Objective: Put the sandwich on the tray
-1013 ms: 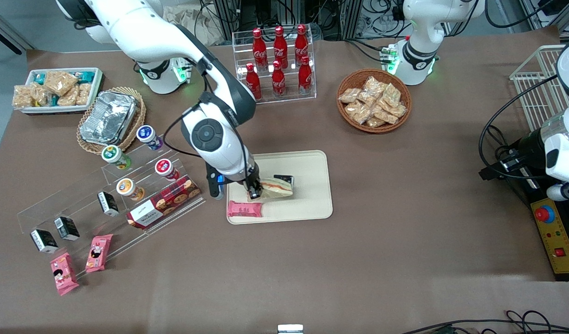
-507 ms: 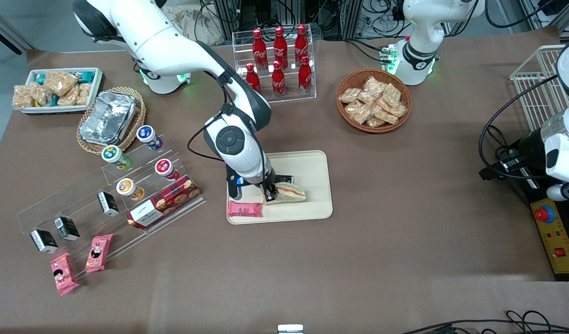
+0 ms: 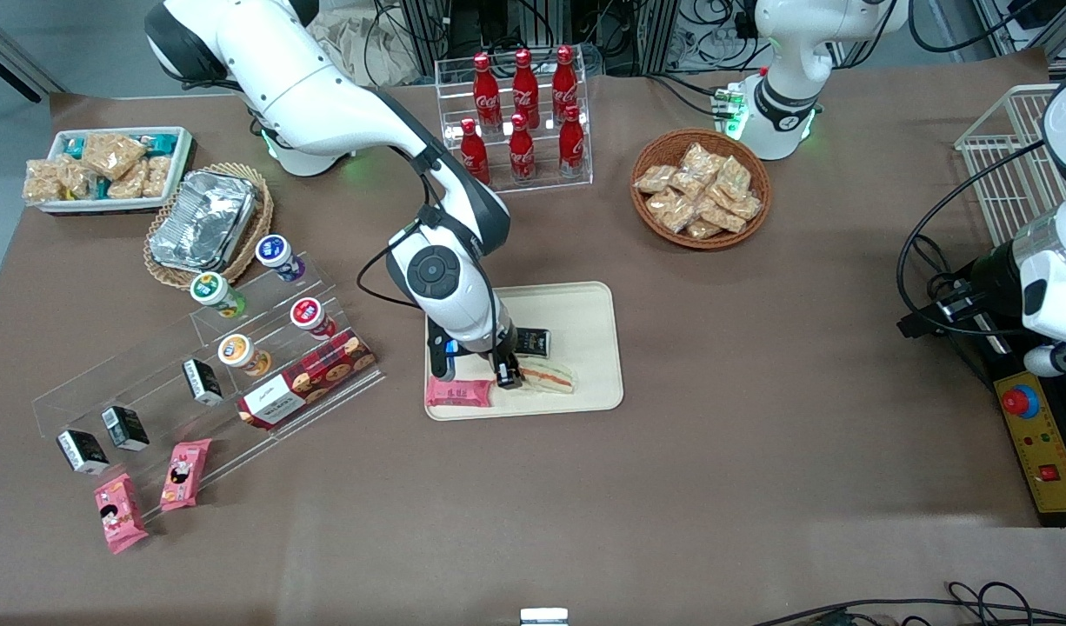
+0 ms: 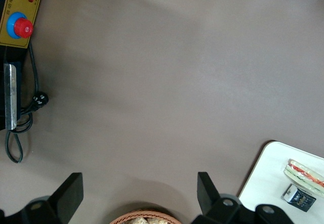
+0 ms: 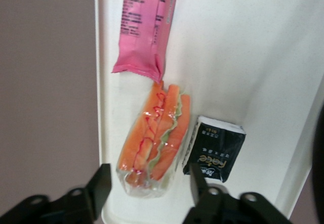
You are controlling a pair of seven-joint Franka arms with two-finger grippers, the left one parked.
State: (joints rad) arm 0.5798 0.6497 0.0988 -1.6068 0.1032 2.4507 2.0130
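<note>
The sandwich [image 3: 548, 377], a wrapped wedge with orange and green filling, lies flat on the cream tray [image 3: 604, 348], near the tray edge closest to the front camera. My right gripper [image 3: 507, 376] is low over one end of it. In the right wrist view the gripper [image 5: 149, 181] is open. Its fingers [image 5: 103, 181] stand on either side of the sandwich's [image 5: 154, 138] end, with a gap on each side. The sandwich also shows in the left wrist view [image 4: 304, 171] on the tray [image 4: 271, 171].
A pink snack bar [image 3: 457, 394] lies on the tray beside the sandwich, end to end with it [image 5: 147, 27]. A black packet [image 3: 533, 341] lies on the tray just farther from the camera [image 5: 215, 153]. A clear stepped rack of snacks [image 3: 237, 365] stands toward the working arm's end.
My gripper has lowered the sandwich onto the tray, nearer the front camera. The sandwich now lies flat on the tray with the fingers apart around it.
</note>
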